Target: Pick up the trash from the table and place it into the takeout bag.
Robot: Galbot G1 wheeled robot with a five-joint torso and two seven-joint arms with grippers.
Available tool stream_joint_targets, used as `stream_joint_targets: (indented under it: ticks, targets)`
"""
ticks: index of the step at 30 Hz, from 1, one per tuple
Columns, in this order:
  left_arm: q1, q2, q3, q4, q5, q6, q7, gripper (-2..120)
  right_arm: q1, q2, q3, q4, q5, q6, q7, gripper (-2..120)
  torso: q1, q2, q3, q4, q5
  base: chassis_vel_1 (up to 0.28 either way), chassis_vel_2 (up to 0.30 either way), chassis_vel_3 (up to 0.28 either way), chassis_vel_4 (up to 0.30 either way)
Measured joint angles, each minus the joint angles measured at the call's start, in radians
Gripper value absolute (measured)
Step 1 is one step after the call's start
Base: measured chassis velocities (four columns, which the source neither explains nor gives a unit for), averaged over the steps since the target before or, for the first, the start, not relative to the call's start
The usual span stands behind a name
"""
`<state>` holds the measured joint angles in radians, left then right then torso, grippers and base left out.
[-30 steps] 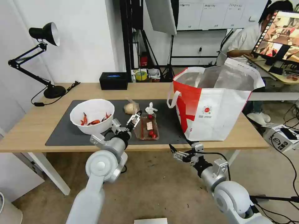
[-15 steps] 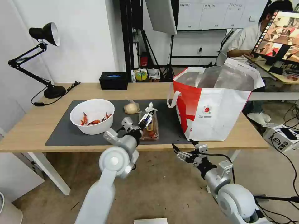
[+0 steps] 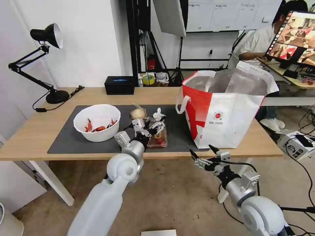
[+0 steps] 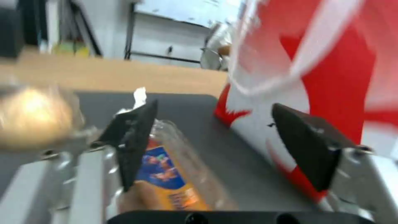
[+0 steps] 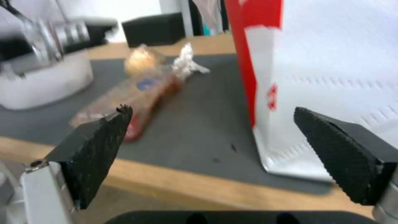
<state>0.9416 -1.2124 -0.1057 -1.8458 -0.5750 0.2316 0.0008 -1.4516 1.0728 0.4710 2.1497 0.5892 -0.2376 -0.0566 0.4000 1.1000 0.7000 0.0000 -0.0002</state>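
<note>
Four bits of trash sit left of the takeout bag [image 3: 226, 111], and the left gripper [image 3: 151, 125], spread wide over the clear tray [image 3: 157, 135], looks mid-reach, so closing comes next; right gripper [image 3: 203, 154] hangs open below.

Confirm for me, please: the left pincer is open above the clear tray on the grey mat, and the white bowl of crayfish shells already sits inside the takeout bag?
Not quite: the white bowl is on the grey mat, left of the clear tray, not inside the takeout bag, as the head view shows. The left pincer is indeed open above the tray.
</note>
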Motion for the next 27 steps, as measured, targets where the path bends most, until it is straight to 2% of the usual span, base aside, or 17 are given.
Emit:
stream_joint_targets:
  ticks: [1, 3, 5, 7, 9, 10, 13, 14, 15, 17, 18, 20, 24, 26, 27]
  targets:
    - [0.0, 0.0, 0.0, 0.0, 0.0, 0.0, 0.0, 71, 0.0, 0.0, 0.0, 0.0, 0.0, 0.0, 0.0, 100, 0.0, 0.0, 0.0, 0.0, 0.0, 0.0, 0.0, 0.0, 0.0]
    - [0.002, 0.059, -0.004, 0.014, 0.076, -0.023, 0.098, 59, 0.038, -0.015, -0.025, 0.001, 0.045, -0.014, 0.015, 100, 0.0, 0.0, 0.0, 0.0, 0.0, 0.0, 0.0, 0.0, 0.0]
    - [0.003, 0.069, -0.008, 0.016, 0.087, -0.026, 0.116, 56, 0.047, -0.018, -0.031, 0.001, 0.054, -0.018, 0.018, 100, 0.0, 0.0, 0.0, 0.0001, 0.0, 0.0, 0.0, 0.0, 0.0]
    - [0.012, 0.099, -0.022, 0.025, 0.124, -0.041, 0.189, 45, 0.079, -0.022, -0.05, -0.002, 0.076, -0.028, 0.028, 100, 0.0, 0.0, 0.0, 0.0002, -0.0001, 0.0, 0.0, 0.0, 0.0]
    - [0.016, 0.105, -0.028, 0.028, 0.134, -0.046, 0.205, 42, 0.087, -0.022, -0.056, -0.005, 0.082, -0.031, 0.03, 100, 0.0, 0.0, 0.0, 0.0001, 0.0, 0.0, 0.0, 0.0, 0.0]
    - [0.024, 0.114, -0.034, 0.036, 0.138, -0.054, 0.232, 33, 0.099, -0.022, -0.068, -0.01, 0.094, -0.035, 0.034, 100, 0.0, 0.0, 0.0, 0.0001, 0.0001, 0.0, 0.0, 0.0, 0.0]
    - [0.029, 0.117, -0.034, 0.042, 0.133, -0.056, 0.246, 28, 0.109, -0.021, -0.078, -0.015, 0.105, -0.038, 0.037, 100, 0.0, 0.0, 0.0, 0.0002, -0.0001, 0.0, 0.0, 0.0, 0.0]
    - [0.033, 0.12, -0.035, 0.05, 0.128, -0.062, 0.26, 21, 0.123, -0.02, -0.09, -0.022, 0.128, -0.044, 0.043, 100, 0.0, 0.0, 0.0, -0.0001, 0.0, 0.0, 0.0, 0.0, 0.0]
    - [0.033, 0.12, -0.035, 0.05, 0.128, -0.062, 0.26, 21, 0.123, -0.02, -0.09, -0.022, 0.128, -0.044, 0.043, 100, 0.0, 0.0, 0.0, -0.0001, 0.0, 0.0, 0.0, 0.0, 0.0]
    - [0.047, 0.126, -0.041, 0.049, 0.121, -0.068, 0.289, 9, 0.151, -0.012, -0.115, -0.03, 0.195, -0.063, 0.064, 100, 0.0, 0.0, 0.0, -0.0001, 0.0001, 0.0, 0.0, 0.0, 0.0]
    - [0.047, 0.126, -0.041, 0.049, 0.121, -0.068, 0.289, 9, 0.151, -0.012, -0.115, -0.03, 0.195, -0.063, 0.064, 100, 0.0, 0.0, 0.0, -0.0001, 0.0001, 0.0, 0.0, 0.0, 0.0]
    - [0.062, 0.128, -0.051, 0.04, 0.118, -0.07, 0.311, 0, 0.178, -0.008, -0.146, -0.038, 0.253, -0.068, 0.08, 100, 0.0, 0.0, 0.0, 0.0, 0.0001, 0.0, 0.0, 0.0, 0.0]
    - [0.082, 0.13, -0.062, 0.035, 0.12, -0.077, 0.332, 0, 0.22, -0.006, -0.196, -0.051, 0.35, -0.07, 0.11, 100, 0.0, 0.0, 0.0, 0.0, 0.0, 0.0, 0.0, 0.0, 0.0]
    - [0.082, 0.13, -0.062, 0.035, 0.12, -0.077, 0.332, 0, 0.22, -0.006, -0.196, -0.051, 0.35, -0.07, 0.11, 100, 0.0, 0.0, 0.0, 0.0, 0.0, 0.0, 0.0, 0.0, 0.0]
    - [0.087, 0.131, -0.064, 0.037, 0.125, -0.086, 0.338, 0, 0.241, 0.002, -0.217, -0.057, 0.406, -0.069, 0.129, 100, 0.0, 0.0, 0.0, 0.0001, 0.0, 0.0, 0.0, 0.0, 0.0]
